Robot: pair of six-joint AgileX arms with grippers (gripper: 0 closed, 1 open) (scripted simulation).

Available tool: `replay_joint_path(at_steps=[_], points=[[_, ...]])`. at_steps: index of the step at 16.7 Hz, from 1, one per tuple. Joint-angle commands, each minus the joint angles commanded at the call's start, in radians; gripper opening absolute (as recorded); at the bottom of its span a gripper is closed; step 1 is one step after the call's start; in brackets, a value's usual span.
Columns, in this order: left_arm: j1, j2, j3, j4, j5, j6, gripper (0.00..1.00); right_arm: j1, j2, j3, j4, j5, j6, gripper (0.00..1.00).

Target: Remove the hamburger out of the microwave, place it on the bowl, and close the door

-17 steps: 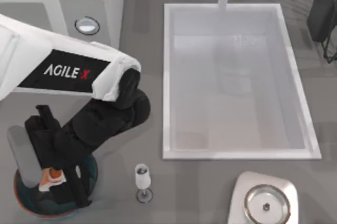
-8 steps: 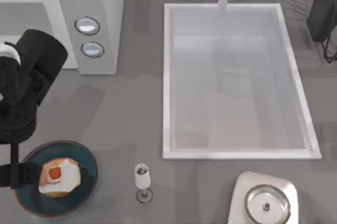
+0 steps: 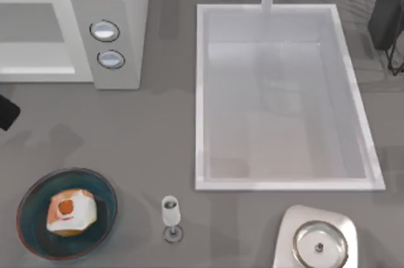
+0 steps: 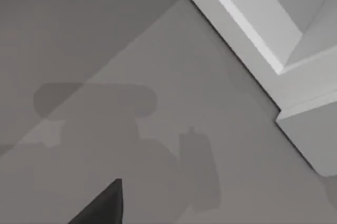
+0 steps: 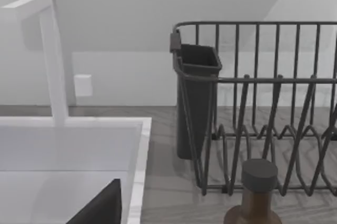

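Black, a wedge of the left gripper (image 4: pixel 102 206) juts in at the edge of the left wrist view above bare grey worktop (image 4: pixel 105 45); whether it is open or closed cannot be told. Its soft shadow lies on the worktop just ahead of it, and beyond that stands a white lower corner of the microwave (image 4: pixel 310 139). In the top view a dark bit of the left arm (image 3: pixel 6 111) sits at the table's left edge, between the microwave behind it and the bowl (image 3: pixel 35 192) in front of it, apart from both. The hamburger (image 3: pixel 71 212) lies inside the bowl, orange-red patch upward, with nothing holding it. Just right of the bowl stands a small stemmed glass (image 3: pixel 171 216). On the microwave's front the door (image 3: pixel 77 41) shows as a white frame around a grey area beside two round knobs (image 3: pixel 107 44); whether it is fully shut I cannot tell. Farther right is the big white sink (image 3: pixel 281 184), and near its front corner a steel dish (image 3: pixel 319 244). The right gripper (image 5: pixel 102 206) shows as a dark wedge, its state equally unreadable; ahead of it are the sink's rim, a white faucet (image 5: pixel 52 55), a brown bottle (image 5: pixel 257 197) and a wire dish rack (image 5: pixel 274 103).
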Motion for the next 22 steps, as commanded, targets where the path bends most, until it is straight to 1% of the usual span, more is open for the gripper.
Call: replay_joint_path(at_steps=[3,5,7,9,12,18,22], points=[[0.056,-0.259,-0.158,0.144,0.07,0.364,1.0,0.0,0.0,0.0,0.0,0.0,0.0,1.0],[0.083,-0.412,-0.254,0.222,0.114,0.559,1.0,0.0,0.0,0.0,0.0,0.0,0.0,1.0],[0.104,-0.545,-0.338,0.285,0.153,0.715,1.0,0.0,0.0,0.0,0.0,0.0,0.0,1.0],[0.117,-0.648,-0.405,0.331,0.185,0.827,1.0,0.0,0.0,0.0,0.0,0.0,0.0,1.0],[0.127,-0.735,-0.464,0.369,0.214,0.918,1.0,0.0,0.0,0.0,0.0,0.0,0.0,1.0],[0.128,-0.745,-0.471,0.373,0.217,0.929,1.0,0.0,0.0,0.0,0.0,0.0,0.0,1.0],[0.128,-0.745,-0.471,0.373,0.217,0.929,0.7,0.0,0.0,0.0,0.0,0.0,0.0,1.0]])
